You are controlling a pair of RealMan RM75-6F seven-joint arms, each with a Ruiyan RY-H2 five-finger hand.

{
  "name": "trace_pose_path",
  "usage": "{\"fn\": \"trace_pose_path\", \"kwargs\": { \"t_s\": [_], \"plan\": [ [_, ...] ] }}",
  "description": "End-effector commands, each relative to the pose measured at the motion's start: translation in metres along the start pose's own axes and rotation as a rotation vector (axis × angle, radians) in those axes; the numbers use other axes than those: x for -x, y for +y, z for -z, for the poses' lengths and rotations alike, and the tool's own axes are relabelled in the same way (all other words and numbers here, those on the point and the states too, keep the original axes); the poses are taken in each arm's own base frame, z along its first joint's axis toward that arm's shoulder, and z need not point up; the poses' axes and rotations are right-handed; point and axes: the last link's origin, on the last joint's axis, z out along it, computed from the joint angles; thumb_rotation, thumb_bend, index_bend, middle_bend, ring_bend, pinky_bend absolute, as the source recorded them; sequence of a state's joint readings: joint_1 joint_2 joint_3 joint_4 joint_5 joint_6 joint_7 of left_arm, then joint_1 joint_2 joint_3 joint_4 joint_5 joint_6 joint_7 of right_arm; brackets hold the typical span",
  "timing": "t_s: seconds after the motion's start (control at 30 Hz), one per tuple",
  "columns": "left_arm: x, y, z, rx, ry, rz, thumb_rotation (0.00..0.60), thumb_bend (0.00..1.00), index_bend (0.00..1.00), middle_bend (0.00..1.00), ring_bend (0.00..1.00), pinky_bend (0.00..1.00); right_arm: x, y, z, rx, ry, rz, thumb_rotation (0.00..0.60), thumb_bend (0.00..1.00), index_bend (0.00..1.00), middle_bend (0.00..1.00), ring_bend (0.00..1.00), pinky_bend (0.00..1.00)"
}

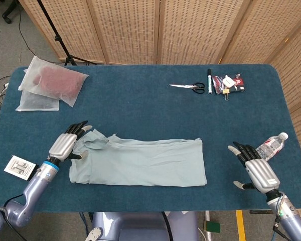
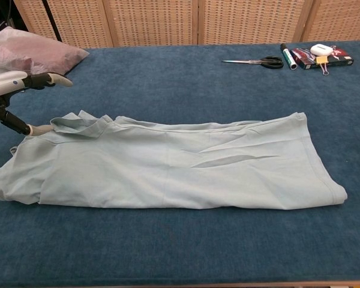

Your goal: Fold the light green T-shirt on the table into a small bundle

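Observation:
The light green T-shirt (image 1: 140, 161) (image 2: 168, 168) lies flat as a long folded strip across the front middle of the blue table (image 1: 140, 108), collar end to the left. My left hand (image 1: 66, 145) (image 2: 15, 96) hovers open at the shirt's left collar corner, fingers spread, its thumb touching the cloth edge. My right hand (image 1: 255, 168) is open with fingers spread near the front right table edge, well clear of the shirt's right end; the chest view does not show it.
A plastic water bottle (image 1: 272, 145) lies just right of my right hand. Two bagged garments (image 1: 52, 85) sit at the back left. Scissors (image 1: 190, 87), a marker (image 1: 209, 80) and small boxes (image 1: 231, 83) lie at the back right. A small card (image 1: 20, 166) lies at front left.

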State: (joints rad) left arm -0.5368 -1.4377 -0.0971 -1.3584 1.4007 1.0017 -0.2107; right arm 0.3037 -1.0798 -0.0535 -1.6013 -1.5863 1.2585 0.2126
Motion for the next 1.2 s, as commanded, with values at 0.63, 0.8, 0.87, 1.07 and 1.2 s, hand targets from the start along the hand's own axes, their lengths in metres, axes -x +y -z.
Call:
{"fn": "trace_pose_path", "kwargs": {
  "t_s": [0.63, 0.8, 0.87, 1.07, 1.2],
  "plan": [
    [0.035, 0.029, -0.051, 0.022, 0.007, -0.112, 0.6, 0.31, 0.0, 0.0, 0.0, 0.0, -0.005, 0.005, 0.0, 0.005, 0.009, -0.023, 0.6, 0.0, 0.0, 0.0, 0.0, 0.03],
    [0.034, 0.026, -0.063, 0.008, 0.006, -0.136, 0.6, 0.32, 0.0, 0.0, 0.0, 0.0, -0.006, 0.006, 0.0, 0.009, 0.01, -0.028, 0.6, 0.0, 0.0, 0.0, 0.0, 0.03],
    [0.032, 0.024, -0.068, 0.002, 0.011, -0.147, 0.6, 0.32, 0.0, 0.0, 0.0, 0.0, -0.007, 0.006, 0.0, 0.01, 0.011, -0.029, 0.6, 0.0, 0.0, 0.0, 0.0, 0.03],
    [0.024, 0.016, -0.084, -0.032, 0.025, -0.164, 0.6, 0.33, 0.0, 0.0, 0.0, 0.0, -0.008, 0.007, -0.001, 0.011, 0.013, -0.032, 0.6, 0.0, 0.0, 0.0, 0.0, 0.03],
    [0.018, 0.014, -0.095, -0.045, 0.049, -0.16, 0.6, 0.33, 0.0, 0.0, 0.0, 0.0, -0.008, 0.007, -0.001, 0.01, 0.012, -0.034, 0.6, 0.0, 0.0, 0.0, 0.0, 0.03]
  ]
}}
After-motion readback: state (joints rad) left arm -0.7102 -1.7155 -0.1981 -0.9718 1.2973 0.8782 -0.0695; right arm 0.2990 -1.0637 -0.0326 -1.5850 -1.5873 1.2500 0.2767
